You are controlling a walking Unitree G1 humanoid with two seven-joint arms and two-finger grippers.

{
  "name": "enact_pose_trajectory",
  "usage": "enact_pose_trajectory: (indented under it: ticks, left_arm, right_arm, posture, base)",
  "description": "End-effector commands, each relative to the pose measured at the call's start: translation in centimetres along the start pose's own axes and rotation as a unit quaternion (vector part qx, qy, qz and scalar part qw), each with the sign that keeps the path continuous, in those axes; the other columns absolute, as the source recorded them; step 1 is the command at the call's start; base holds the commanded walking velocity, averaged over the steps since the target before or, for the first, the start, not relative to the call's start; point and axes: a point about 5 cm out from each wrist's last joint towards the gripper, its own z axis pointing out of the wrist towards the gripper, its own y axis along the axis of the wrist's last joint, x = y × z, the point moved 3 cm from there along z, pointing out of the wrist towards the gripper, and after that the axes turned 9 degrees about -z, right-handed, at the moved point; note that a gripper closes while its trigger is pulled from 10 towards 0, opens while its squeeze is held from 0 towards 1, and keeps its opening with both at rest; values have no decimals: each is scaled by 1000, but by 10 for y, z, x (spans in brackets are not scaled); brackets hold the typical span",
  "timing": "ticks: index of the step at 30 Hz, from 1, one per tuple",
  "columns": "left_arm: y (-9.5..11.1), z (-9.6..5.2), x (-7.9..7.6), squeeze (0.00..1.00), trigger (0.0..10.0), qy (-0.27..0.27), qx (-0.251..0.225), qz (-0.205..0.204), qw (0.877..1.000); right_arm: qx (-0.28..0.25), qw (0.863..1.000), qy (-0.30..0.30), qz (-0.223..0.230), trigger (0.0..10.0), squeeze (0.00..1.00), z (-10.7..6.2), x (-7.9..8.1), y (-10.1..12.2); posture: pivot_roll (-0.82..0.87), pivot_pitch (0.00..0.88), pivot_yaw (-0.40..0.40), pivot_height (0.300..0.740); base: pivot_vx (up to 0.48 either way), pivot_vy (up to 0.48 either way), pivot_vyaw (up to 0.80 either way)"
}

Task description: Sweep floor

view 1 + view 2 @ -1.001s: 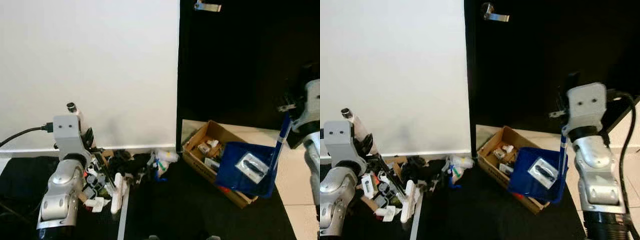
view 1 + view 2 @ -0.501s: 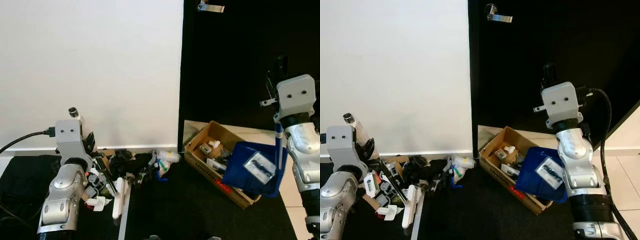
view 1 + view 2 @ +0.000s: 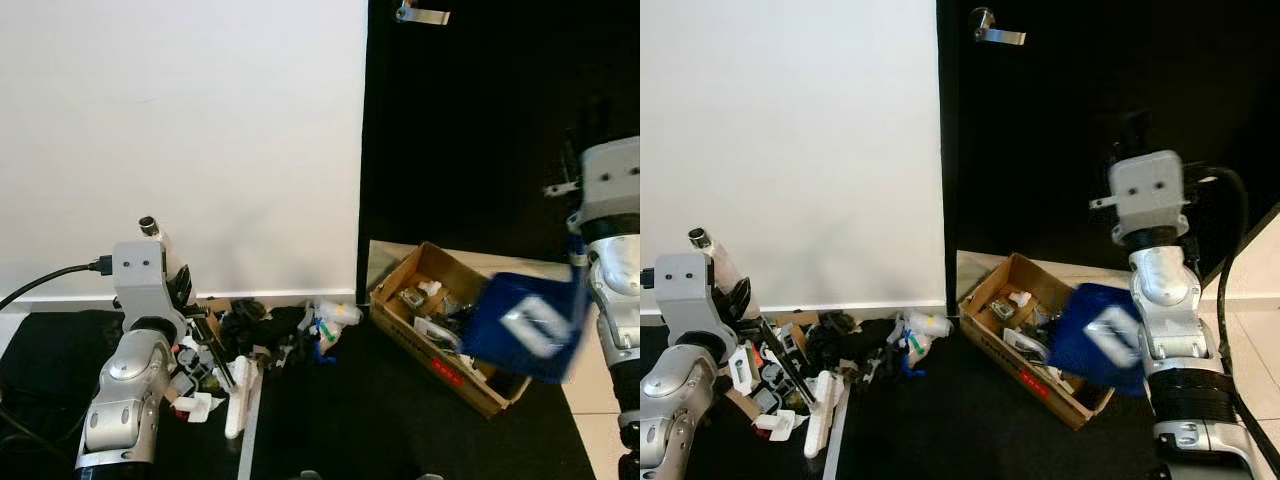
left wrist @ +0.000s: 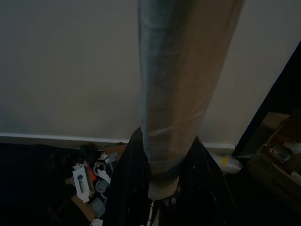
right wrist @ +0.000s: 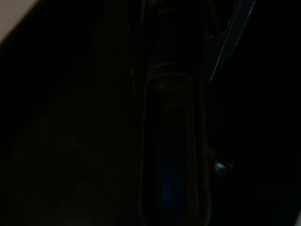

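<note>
Since half a second ago the blue dustpan (image 3: 1100,340) has been tipped further over the cardboard box (image 3: 1025,335) and is now motion-blurred, while the right arm has been swung outward toward the right edge.

Left eye view: the dustpan (image 3: 528,325) is seen hanging just below the right gripper (image 3: 578,255), its thin blue handle running up to the wrist; the fingers themselves are hidden behind the wrist housing. The box sits on the dark floor against the black door (image 3: 480,120), with small scraps inside. A heap of litter (image 3: 250,335) lies along the foot of the white wall (image 3: 180,140).

Right eye view: the left arm is shown bent, forearm raised, with the broom (image 3: 790,375) slanting down from the left gripper (image 3: 740,300) into the litter, its white head (image 3: 820,425) resting on the floor. The right forearm is held nearly upright above the dustpan.

Left wrist view: a grey-tan broom handle (image 4: 181,94) is seen clamped between the two black fingers (image 4: 127,188), with litter and wall beyond.

Right wrist view: very dark; a blue shaft (image 5: 171,155), probably the dustpan handle, appears to be gripped between the fingers.
</note>
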Motion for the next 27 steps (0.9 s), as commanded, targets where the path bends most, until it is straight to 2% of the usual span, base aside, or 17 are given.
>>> enact_pose_trajectory:
  ticks: [1,7,10,16,27]
  left_arm:
    - [6,-3,0,0,10000,1,-18,2,1000]
    - [6,-5,1,0,10000,2,-18,1,1000]
    - [6,-6,2,0,10000,4,-18,2,1000]
    - [7,-7,1,0,10000,6,-20,0,1000]
    - [4,-12,1,0,10000,11,-19,-5,1000]
  right_arm:
    - [-39,999,-8,-17,10000,0,5,-3,14]
    - [-44,999,-4,-30,10000,0,7,4,11]
    - [-58,997,1,-53,10000,0,8,10,13]
    - [-110,986,56,-114,10000,0,10,36,25]
    - [-148,978,89,-115,10000,0,10,62,37]
  posture:
    - [59,147,65,740]
    - [62,148,64,740]
    - [69,150,61,740]
    - [72,152,51,740]
    - [83,160,38,740]
  base:
    - [0,0,0]
    - [0,0,0]
    - [0,0,0]
    - [0,0,0]
    - [0,0,0]
